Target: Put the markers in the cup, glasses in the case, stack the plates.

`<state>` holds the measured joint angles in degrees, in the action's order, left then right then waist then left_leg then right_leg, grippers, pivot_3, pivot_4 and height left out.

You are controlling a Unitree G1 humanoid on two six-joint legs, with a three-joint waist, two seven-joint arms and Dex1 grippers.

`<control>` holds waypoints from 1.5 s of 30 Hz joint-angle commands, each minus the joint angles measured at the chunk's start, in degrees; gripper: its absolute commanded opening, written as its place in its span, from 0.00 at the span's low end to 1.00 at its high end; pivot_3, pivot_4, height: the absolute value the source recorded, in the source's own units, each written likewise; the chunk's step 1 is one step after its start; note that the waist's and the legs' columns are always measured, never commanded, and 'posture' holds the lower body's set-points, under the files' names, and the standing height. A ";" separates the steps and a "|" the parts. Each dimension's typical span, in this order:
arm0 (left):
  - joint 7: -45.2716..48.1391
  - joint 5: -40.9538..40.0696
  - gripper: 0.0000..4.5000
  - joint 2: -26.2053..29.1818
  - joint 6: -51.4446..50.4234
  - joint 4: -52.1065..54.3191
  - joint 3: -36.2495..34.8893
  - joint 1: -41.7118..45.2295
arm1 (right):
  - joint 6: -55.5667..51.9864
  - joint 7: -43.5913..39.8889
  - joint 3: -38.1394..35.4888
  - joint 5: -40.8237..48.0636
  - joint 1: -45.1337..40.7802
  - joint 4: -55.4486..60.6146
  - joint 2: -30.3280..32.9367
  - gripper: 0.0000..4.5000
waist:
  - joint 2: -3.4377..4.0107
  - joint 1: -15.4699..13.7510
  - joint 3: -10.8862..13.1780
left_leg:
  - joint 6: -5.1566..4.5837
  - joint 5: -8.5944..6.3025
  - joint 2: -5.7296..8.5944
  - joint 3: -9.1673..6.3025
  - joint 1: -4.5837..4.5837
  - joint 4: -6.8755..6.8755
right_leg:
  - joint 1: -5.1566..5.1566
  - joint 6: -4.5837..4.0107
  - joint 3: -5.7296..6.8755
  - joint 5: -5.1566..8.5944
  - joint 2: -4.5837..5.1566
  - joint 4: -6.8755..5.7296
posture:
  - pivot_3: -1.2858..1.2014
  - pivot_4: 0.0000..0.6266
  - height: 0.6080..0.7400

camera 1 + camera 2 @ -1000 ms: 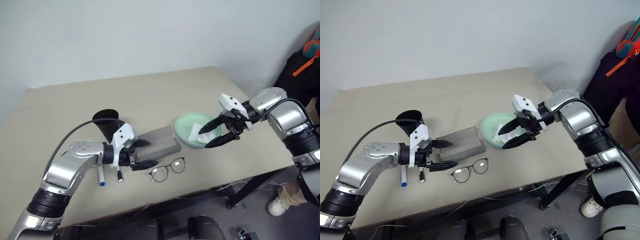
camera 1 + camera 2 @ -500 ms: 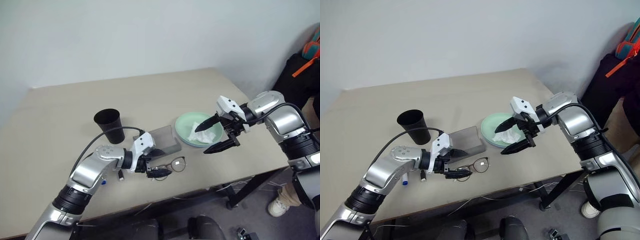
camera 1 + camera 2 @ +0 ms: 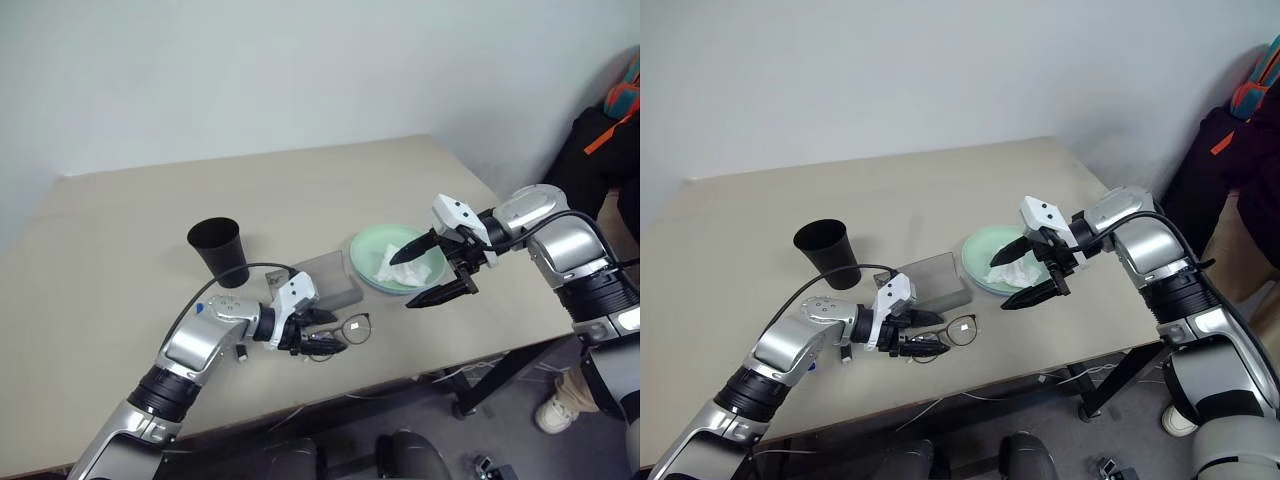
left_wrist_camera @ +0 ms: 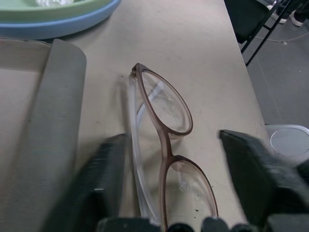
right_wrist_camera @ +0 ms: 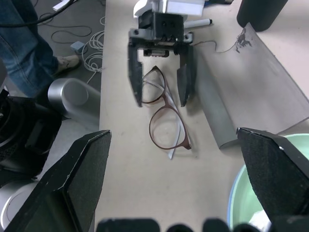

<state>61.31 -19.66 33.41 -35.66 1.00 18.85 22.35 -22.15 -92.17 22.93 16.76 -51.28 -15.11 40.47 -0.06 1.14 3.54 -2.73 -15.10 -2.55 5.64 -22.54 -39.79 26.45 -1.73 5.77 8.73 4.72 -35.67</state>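
Both arms are seen clad in rounded silver shells with black ribbed bands at the joints. Each hand, left hand (image 3: 318, 334) and right hand (image 3: 422, 274), is built of a white block and two black tapered fingers. Black cables are looped alongside.

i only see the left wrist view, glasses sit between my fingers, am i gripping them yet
Observer: Not yet. The right wrist view shows the left gripper open, its fingers on either side of one lens of the glasses and not pinched onto it.
Operator: where's the right gripper
Observer: It hangs open above the mint plate, over the white tissue.
Operator: and the cup
Observer: The cup stands upright on the table to the left of the case, apart from it.
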 commanded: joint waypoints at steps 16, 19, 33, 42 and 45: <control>2.15 1.03 0.20 -0.21 1.08 -0.16 -0.83 1.99 | 2.04 0.11 -3.10 -2.31 -0.88 -0.65 -1.08 1.00 | 0.00 0.01 0.00 | -0.02 -0.01 0.00 -0.02 -0.01 0.00 | 0.01 0.00 0.00 0.00 0.01 0.00 | 0.52 0.00 0.98; 2.45 0.67 0.15 -0.30 0.56 -0.20 -0.89 2.06 | 2.52 0.08 -3.23 -2.75 -0.94 -1.16 -1.43 1.00 | 0.00 0.01 0.00 | -0.02 -0.01 0.00 -0.02 -0.01 0.00 | 0.01 0.00 0.00 0.00 0.01 0.00 | 0.52 0.00 0.98; 4.28 -0.87 0.00 0.24 0.50 2.10 -2.62 3.26 | 3.16 -0.32 -3.52 -3.13 -1.69 -2.09 -1.84 1.00 | 0.00 0.01 0.00 | -0.08 0.03 -0.01 -0.02 -0.01 -0.01 | -0.02 -0.01 0.00 0.00 0.09 0.00 | 0.52 0.00 0.98; 6.44 -2.78 0.00 1.71 1.23 -4.58 -8.63 13.08 | 3.80 -0.33 -2.79 -3.02 -2.86 -3.50 -2.09 1.00 | -0.07 0.08 0.05 | -0.14 0.03 0.01 -0.06 -0.05 -0.03 | -0.02 0.00 0.01 0.00 0.10 0.01 | 0.52 0.00 0.98; 5.62 0.92 0.00 2.54 7.20 -11.12 -8.83 15.32 | 3.97 -0.33 -2.83 -3.16 -2.91 -3.68 -2.26 1.00 | -0.07 0.15 0.06 | -0.31 0.09 0.06 -0.02 -0.04 -0.03 | -0.01 0.01 0.00 0.00 0.06 0.00 | 0.52 0.00 0.98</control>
<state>67.23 -20.77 34.96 -32.30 -7.39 11.70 35.67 -19.02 -92.21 21.46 13.34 -52.00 -19.38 38.46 -0.13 1.29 3.60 -3.11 -14.97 -2.47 5.61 -22.58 -39.82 26.44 -1.72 5.77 8.73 4.77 -35.69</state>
